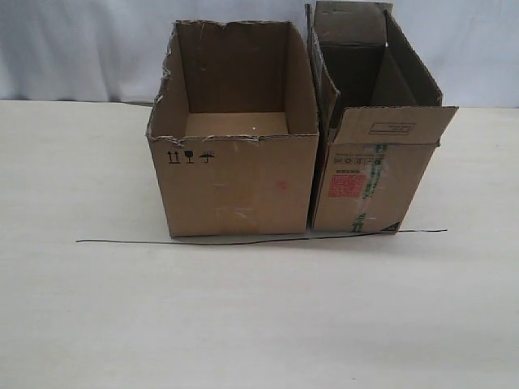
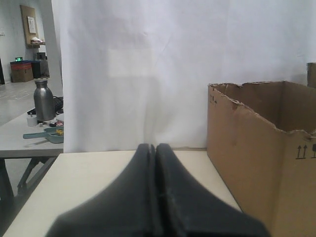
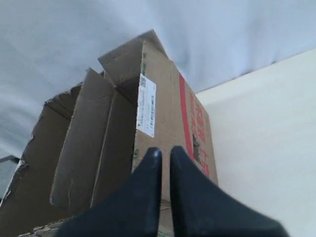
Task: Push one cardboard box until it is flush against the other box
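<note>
The wider, squarish box (image 1: 235,178) with ragged top edges and black symbols stands on the table, left of centre. Close on its right stands the narrow box (image 1: 369,174) with upright flaps, a red label and green tape; only a thin dark slit shows between them. Neither gripper appears in the exterior view. My left gripper (image 2: 155,146) is shut and empty, well above the tabletop, with the wider box (image 2: 256,163) off to one side. My right gripper (image 3: 165,150) is shut and empty, pointing at the narrow box's side (image 3: 168,108), still well away from the white sticker (image 3: 146,106) and red stripe (image 3: 185,113).
A thin black line (image 1: 243,241) runs across the table (image 1: 259,324) along the boxes' front edges. A white curtain (image 1: 81,49) hangs behind. In the left wrist view a second table with a steel bottle (image 2: 43,100) stands beyond the curtain.
</note>
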Tool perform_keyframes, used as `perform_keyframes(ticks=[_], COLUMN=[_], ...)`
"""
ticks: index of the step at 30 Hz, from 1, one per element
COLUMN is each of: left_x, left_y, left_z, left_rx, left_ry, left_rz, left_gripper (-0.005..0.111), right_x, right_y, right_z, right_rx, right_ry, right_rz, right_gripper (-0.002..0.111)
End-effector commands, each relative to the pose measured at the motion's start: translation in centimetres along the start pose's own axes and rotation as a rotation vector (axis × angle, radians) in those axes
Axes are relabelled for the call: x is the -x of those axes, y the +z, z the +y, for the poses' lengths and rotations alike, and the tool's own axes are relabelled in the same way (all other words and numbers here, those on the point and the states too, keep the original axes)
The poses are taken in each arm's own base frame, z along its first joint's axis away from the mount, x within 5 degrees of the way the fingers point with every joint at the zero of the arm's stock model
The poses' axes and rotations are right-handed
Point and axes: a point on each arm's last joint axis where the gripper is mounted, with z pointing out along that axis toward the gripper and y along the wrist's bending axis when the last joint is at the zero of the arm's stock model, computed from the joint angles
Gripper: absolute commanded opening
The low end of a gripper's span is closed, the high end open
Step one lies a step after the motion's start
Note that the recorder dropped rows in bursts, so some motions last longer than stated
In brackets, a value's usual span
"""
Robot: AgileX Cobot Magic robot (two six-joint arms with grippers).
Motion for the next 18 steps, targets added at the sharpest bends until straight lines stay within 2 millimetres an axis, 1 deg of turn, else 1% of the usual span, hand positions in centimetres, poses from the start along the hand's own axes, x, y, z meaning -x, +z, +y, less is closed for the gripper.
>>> perform_keyframes(ticks=[1,3,4,5,6,7,8,9,11,13,17,18], left_x=[0.0,0.0,0.0,0.0,0.0,0.0,0.0,0.0,0.0,0.0,0.0,0.0], left_y=[0.0,0.0,0.0,0.0,0.0,0.0,0.0,0.0,0.0,0.0,0.0,0.0], left_z=[0.0,0.0,0.0,0.0,0.0,0.0,0.0,0.0,0.0,0.0,0.0,0.0], left_rx=[0.000,0.000,0.000,0.000,0.000,0.000,0.000,0.000,0.000,0.000,0.000,0.000], left_ry=[-0.007,-0.007,-0.007,-0.007,-0.007,-0.007,-0.007,-0.007,-0.007,-0.005,-0.003,-0.003], left_rz=[-0.010,-0.010,-0.010,-0.010,-0.010,-0.010,-0.010,-0.010,-0.010,-0.010,-0.010,-0.010], left_gripper=[0.000,0.000,0.000,0.000,0.000,0.000,0.000,0.000,0.000,0.000,0.000,0.000], right_x=[-4.3,-6.5,-8.8,-10.6,-11.8,-13.5,-14.2,-15.3,-16.3,-16.7,-16.5,-16.2], right_y=[-4.0,-4.1,-3.8,-3.6,-3.6,-3.5,-3.5,-3.5,-3.5,-3.3,-3.3,-3.7], right_z=[2.6,3.1,3.2,3.2,3.1,3.0,2.9,2.7,2.5,2.3,2.1,2.0], right_rx=[-0.015,0.015,0.049,0.070,0.082,0.099,0.105,0.116,0.117,0.111,0.088,0.055], right_ry=[0.005,0.007,0.008,0.013,0.030,0.051,0.056,0.062,0.069,0.076,0.062,0.013], right_rz=[-0.115,-0.089,-0.037,0.002,0.029,0.066,0.085,0.115,0.134,0.146,0.114,0.059], right_gripper=[0.005,0.005,0.005,0.005,0.005,0.005,0.005,0.005,0.005,0.005,0.005,0.005])
